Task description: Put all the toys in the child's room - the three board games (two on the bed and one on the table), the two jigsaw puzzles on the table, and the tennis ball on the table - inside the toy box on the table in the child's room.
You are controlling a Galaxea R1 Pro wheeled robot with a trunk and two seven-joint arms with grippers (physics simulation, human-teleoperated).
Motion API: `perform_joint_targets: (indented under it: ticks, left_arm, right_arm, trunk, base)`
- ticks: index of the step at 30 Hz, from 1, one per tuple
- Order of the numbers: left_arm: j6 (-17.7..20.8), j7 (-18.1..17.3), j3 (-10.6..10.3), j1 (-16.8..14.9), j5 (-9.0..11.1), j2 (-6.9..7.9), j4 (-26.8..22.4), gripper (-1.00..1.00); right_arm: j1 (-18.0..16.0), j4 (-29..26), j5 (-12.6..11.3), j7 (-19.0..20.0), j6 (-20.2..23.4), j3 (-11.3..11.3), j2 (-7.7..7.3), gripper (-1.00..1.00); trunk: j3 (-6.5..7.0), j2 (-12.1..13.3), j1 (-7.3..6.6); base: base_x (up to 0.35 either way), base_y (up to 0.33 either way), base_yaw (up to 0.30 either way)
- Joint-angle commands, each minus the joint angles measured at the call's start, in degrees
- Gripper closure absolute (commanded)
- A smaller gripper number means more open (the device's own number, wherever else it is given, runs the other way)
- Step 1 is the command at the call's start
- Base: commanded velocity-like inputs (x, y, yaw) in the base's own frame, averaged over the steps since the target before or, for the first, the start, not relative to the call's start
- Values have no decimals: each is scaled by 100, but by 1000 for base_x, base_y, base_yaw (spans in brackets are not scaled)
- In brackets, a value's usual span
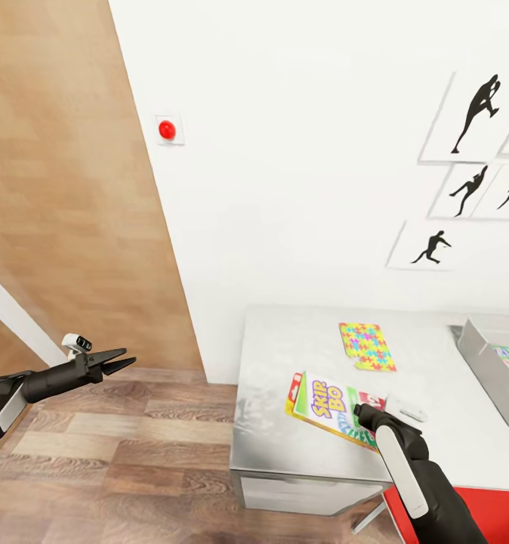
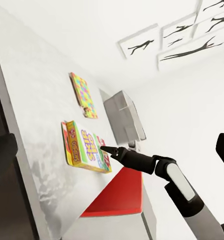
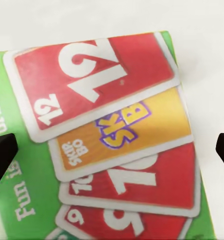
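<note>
A green Skip-Bo board game box (image 1: pixel 328 408) (image 2: pixel 89 150) (image 3: pixel 112 135) lies flat near the front left of the grey table (image 1: pixel 285 446). Its red and yellow edge (image 1: pixel 294 391) (image 2: pixel 69 144) sticks out. My right gripper (image 1: pixel 362 413) (image 2: pixel 106 149) (image 3: pixel 112 155) hovers just above the Skip-Bo box, open, its fingers straddling the printed cards. A colourful jigsaw puzzle (image 1: pixel 367 346) (image 2: pixel 83 95) lies farther back. The grey toy box (image 1: pixel 482 363) (image 2: pixel 122 117) stands at the table's right. My left gripper (image 1: pixel 126 358) hangs open over the floor, left of the table.
A small white camera on my right wrist shows just right of the Skip-Bo box. A red surface (image 1: pixel 477 510) (image 2: pixel 116 195) sits low in front of the table. The white wall carries silhouette pictures (image 1: pixel 473 113) and a red button (image 1: pixel 167 130). Wooden floor (image 1: pixel 134 453) spreads to the left.
</note>
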Motion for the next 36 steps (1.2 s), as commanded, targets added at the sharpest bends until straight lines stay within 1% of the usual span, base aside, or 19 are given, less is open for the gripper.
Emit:
perform_joint_targets:
  ticks: [1,7,23,31,36]
  left_arm:
    - [62,-20,-7,-6,4,1,1,-100]
    - [67,-20,-8,-6,4,1,1,-100]
    - [60,-20,-12,-6,4,1,1,-100]
    - [59,-20,-15,-6,4,-4,1,-100]
    - [59,-20,-16,-6,2,-7,1,-100]
  right_arm:
    - [-3,174,-173,-25,-16,9,0,-100]
    - [-2,174,-170,-25,-16,31,0,-100]
    - [0,174,-179,-24,-16,41,3,-100]
    - [-1,174,-179,-24,-16,45,0,-100]
    - [0,174,-173,-24,-16,39,0,-100]
  trunk:
    - [-15,-9,5]
    - [-41,-9,5]
    - [-44,-9,5]
    - [-44,-9,5]
    - [-44,-9,5]
  base:
    - [0,19,0]
    - [0,73,0]
    - [0,42,0]
    - [0,-5,0]
    - [0,-143,0]
